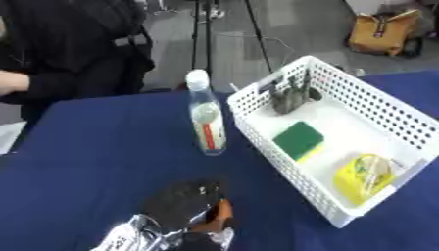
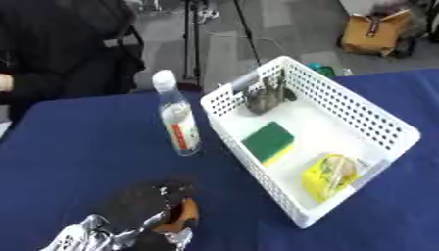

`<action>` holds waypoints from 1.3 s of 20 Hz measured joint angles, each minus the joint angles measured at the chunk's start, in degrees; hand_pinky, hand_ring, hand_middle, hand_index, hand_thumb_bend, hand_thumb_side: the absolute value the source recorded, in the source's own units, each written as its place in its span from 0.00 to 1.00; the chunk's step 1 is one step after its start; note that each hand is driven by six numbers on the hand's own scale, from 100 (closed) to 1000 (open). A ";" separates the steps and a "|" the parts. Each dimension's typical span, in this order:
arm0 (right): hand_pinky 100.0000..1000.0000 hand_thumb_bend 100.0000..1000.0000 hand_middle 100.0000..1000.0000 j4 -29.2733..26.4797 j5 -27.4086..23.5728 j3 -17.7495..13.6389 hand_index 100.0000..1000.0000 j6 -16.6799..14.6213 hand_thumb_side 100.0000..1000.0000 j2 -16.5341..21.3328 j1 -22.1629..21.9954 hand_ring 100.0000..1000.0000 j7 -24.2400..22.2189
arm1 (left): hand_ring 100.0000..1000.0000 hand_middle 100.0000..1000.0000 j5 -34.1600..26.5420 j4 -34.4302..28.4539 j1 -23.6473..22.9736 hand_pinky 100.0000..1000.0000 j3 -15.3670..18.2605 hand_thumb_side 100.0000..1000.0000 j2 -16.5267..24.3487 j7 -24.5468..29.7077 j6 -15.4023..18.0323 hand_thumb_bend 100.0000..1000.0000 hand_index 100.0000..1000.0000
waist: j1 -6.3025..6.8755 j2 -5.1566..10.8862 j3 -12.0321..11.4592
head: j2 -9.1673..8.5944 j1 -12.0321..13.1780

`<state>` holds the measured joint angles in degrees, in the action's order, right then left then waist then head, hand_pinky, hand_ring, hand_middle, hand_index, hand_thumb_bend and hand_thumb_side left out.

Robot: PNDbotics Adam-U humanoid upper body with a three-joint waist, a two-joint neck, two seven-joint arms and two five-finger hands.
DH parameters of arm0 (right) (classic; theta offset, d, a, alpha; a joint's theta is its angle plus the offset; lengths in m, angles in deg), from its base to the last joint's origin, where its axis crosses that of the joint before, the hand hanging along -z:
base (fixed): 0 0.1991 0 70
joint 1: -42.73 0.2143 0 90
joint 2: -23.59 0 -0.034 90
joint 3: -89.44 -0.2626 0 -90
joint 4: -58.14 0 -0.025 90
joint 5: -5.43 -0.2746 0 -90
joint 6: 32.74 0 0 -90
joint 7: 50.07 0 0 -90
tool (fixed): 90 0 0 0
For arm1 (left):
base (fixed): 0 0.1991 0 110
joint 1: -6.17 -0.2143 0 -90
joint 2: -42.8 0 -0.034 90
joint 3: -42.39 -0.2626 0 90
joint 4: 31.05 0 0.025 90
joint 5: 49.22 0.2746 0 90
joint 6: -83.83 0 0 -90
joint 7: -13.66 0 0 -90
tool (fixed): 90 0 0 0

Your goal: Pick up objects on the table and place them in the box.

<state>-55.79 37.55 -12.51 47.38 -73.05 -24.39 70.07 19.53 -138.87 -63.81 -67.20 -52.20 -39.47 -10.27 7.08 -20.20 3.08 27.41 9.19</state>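
Down at the near edge of the blue counter point(image 1: 85, 147), I am holding my left hand point(image 1: 184, 201) low over the cloth. Something orange-brown point(image 2: 184, 213) shows there, but I cannot make out what that is. I cannot tell whether the fingers are closing on anything, either.

Past my hand, a clear bottle point(image 1: 206, 117) with a white cap is standing up straight on the counter. It is sitting just beside the white box point(image 1: 249, 130), close to its left wall but not touching it, as far as I can tell. I think it is the next thing to go in.

Inside the box, a green sponge point(image 1: 300, 138) is lying flat near the middle. A yellow packet point(image 1: 364, 177) is leaning in the near corner. A dark grey thing point(image 1: 290, 95) is sitting in the far corner, and I cannot tell what it is. Those three are already where they belong.

My right hand is not showing in either view.

I am thinking the lift has to go up and over the box's wall, so nothing bumps the bottle and tips it.
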 measured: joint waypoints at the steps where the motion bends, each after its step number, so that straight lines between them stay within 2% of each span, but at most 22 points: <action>1: 0.62 0.00 0.46 0.00 -0.02 0.00 0.64 -0.01 0.84 0.00 0.00 0.48 -0.01 | 1.00 1.00 0.01 0.16 0.00 0.85 0.00 1.00 0.00 0.19 -0.10 0.00 1.00 | -0.05 0.00 0.02 | -0.09 0.01; 9: 0.62 0.00 0.45 0.00 -0.25 0.00 0.64 -0.04 0.83 0.00 0.08 0.48 -0.04 | 1.00 1.00 -1.29 1.90 0.34 0.84 0.04 1.00 -0.32 -0.38 -1.03 0.00 1.00 | -0.10 -0.09 0.16 | -0.52 0.23; 23: 0.62 0.00 0.45 0.00 -0.65 0.00 0.64 -0.24 0.83 0.00 0.27 0.48 -0.25 | 0.99 1.00 -2.80 6.80 1.40 0.82 0.07 1.00 -1.52 -6.94 -0.77 0.00 1.00 | -0.13 -0.36 0.49 | -0.84 0.43; 24: 0.62 0.00 0.45 0.00 -0.69 0.00 0.64 -0.24 0.83 0.00 0.27 0.48 -0.25 | 0.97 1.00 -3.02 7.04 1.50 0.75 0.08 1.00 -1.52 -6.96 -0.75 0.00 1.00 | -0.13 -0.36 0.49 | -0.84 0.47; 26: 0.62 0.00 0.45 0.00 -0.74 0.00 0.63 -0.25 0.83 0.00 0.28 0.48 -0.24 | 0.96 1.00 -3.58 7.45 1.61 0.72 0.16 1.00 -1.52 -6.73 -0.78 0.00 1.00 | -0.13 -0.36 0.49 | -0.84 0.51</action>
<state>-55.79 36.81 -12.52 47.13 -73.05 -24.11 69.83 15.96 -131.43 -62.20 -67.04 -53.72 -46.20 -11.04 6.95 -20.56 3.57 26.56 9.70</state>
